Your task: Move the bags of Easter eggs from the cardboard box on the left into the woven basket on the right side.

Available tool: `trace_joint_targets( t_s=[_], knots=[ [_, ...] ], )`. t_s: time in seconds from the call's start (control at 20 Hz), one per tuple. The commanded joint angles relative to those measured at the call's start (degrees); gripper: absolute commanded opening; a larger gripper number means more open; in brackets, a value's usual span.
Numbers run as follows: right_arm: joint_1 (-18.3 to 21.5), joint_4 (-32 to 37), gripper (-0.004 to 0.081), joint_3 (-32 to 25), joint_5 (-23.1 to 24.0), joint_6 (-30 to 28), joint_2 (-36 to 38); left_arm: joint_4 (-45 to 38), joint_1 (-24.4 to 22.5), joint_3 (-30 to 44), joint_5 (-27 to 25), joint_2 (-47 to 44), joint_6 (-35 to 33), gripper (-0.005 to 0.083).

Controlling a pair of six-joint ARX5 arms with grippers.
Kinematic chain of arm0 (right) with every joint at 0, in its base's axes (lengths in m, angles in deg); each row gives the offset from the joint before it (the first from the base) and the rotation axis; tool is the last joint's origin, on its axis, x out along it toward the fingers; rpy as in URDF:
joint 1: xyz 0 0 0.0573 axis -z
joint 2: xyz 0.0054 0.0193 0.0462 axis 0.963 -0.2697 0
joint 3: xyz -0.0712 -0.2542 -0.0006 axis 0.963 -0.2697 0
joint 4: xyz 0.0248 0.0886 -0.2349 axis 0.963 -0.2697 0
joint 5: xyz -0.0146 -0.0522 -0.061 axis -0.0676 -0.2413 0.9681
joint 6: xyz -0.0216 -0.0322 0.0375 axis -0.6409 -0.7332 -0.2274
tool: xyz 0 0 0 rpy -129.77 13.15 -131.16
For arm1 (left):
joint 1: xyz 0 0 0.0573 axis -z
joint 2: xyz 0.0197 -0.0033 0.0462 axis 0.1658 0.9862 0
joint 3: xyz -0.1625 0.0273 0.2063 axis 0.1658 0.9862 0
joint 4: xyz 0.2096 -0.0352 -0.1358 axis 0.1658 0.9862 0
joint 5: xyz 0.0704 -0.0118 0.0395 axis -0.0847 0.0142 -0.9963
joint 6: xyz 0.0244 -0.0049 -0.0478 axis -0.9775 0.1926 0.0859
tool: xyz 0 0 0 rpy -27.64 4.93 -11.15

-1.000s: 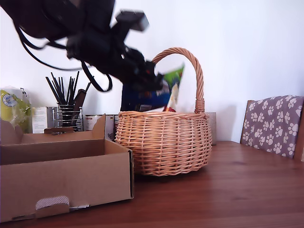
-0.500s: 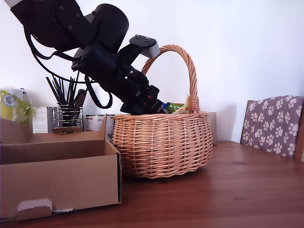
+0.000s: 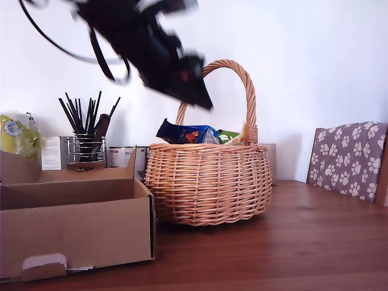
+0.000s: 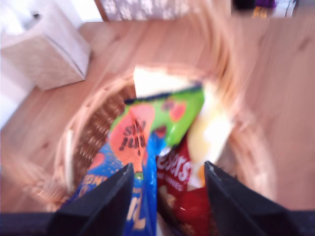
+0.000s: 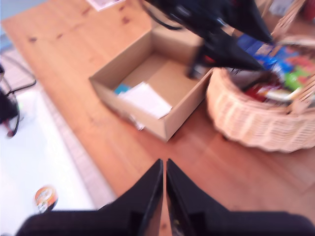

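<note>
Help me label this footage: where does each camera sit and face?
Exterior view: table-level, side-on to cardboard box and woven basket; my first arm blurred above.
First wrist view: on my first hand, looking down into the basket at the bags.
Second wrist view: on my second hand, high above box and basket.
All share the basket.

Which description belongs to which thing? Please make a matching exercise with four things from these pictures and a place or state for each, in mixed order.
Things:
1. dark blue bag
2. cardboard box
3. first gripper
4. second gripper

Descriptions:
A. jaws shut, holding nothing
B. lying in the woven basket
C. jaws open, above the basket
D. at the exterior view's left, beside the basket

Pairs: 1-B, 2-D, 3-C, 4-A
</note>
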Motion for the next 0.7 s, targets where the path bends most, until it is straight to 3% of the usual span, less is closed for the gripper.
trace_joint_targets(
  t_s=[0.0,0.05,0.3,0.45,0.65],
  knots=[
    [0.26,2.80,-0.0013,0.00,0.42,-0.04,-0.37,4.72,-0.31,-0.09,0.74,-1.11,2.47,0.0147],
    [0.90,4.39,-0.0013,0.00,0.46,-0.02,-0.74,7.28,-0.59,-0.07,1.55,-2.36,2.78,-0.0005],
    [8.15,15.10,-0.0013,-0.61,5.64,0.15,-4.81,7.21,-2.60,5.18,2.14,-7.39,6.86,-0.0021],
    [18.16,24.11,-0.0013,-4.96,6.36,2.05,-5.20,0.15,-5.49,12.81,2.08,-12.90,9.86,-0.0021],
    [30.42,37.38,-0.0013,-13.66,5.03,2.95,-5.07,-10.71,-12.76,23.74,1.33,-23.63,15.56,-0.0021]
  ],
)
